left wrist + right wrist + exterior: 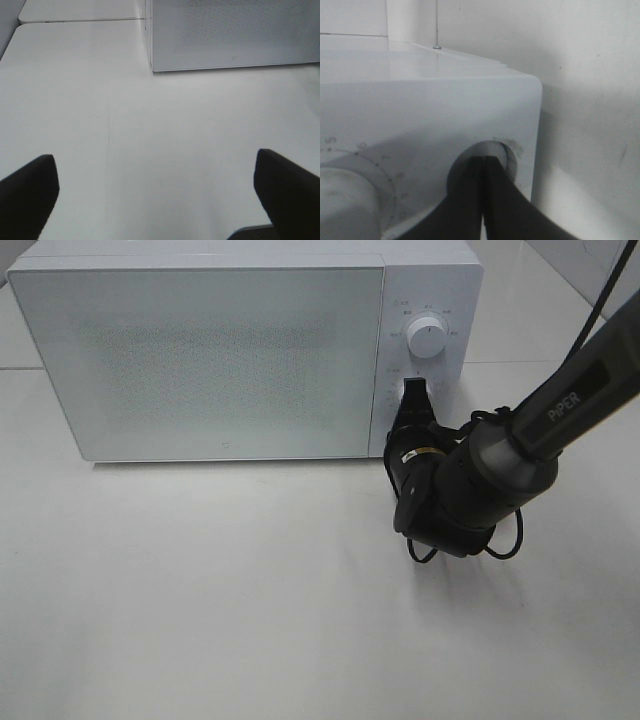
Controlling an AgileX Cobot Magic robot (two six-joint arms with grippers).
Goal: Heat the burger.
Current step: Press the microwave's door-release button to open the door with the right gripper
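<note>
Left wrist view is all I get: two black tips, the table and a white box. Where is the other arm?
Observer: The right tool is up at the microwave, at the lower knob on its front panel.
Operator: Is it open?
Observer: No, its fingers are pressed together, with the tips right at that knob.
Operator: Are there more knobs?
Observer: Yes, an upper knob sits above it, and nothing touches that one.
</note>
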